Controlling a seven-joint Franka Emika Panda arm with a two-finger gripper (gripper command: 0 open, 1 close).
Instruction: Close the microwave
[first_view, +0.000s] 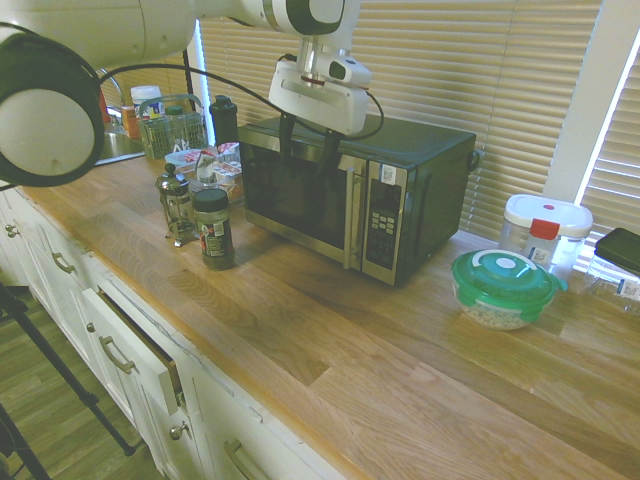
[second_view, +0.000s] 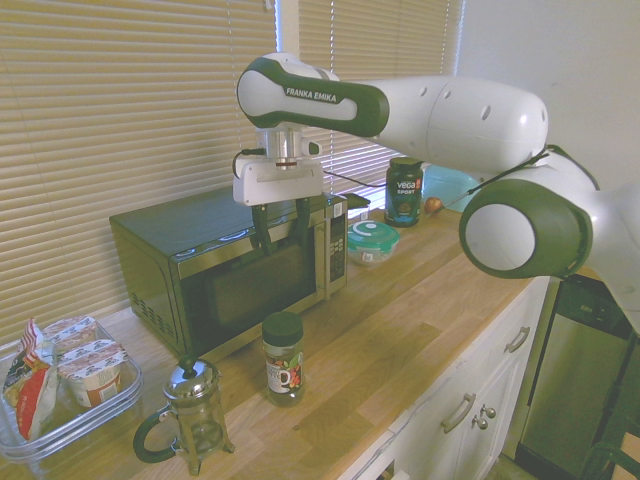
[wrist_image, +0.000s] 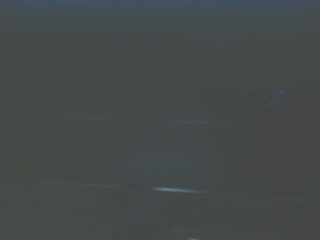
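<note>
The black microwave (first_view: 400, 145) stands on the wooden counter (first_view: 330, 330) against the blinds, its dark glass door (second_view: 240, 290) lying flush with the body. A silver handle (first_view: 352, 215) and the button panel (first_view: 384, 225) sit at the door's right. My gripper (first_view: 308, 165) points straight down at the door's top front edge, open, its two dark fingers apart with nothing between them; it appears again from the other side as the same gripper (second_view: 281, 240). The wrist view shows only a dark blurred surface.
A French press (first_view: 176, 205) and a spice jar (first_view: 214, 228) stand in front of the microwave's left side. A green-lidded container (first_view: 503, 288) and a white container (first_view: 545, 228) sit to its right. A drawer (first_view: 140, 350) below the counter is slightly open.
</note>
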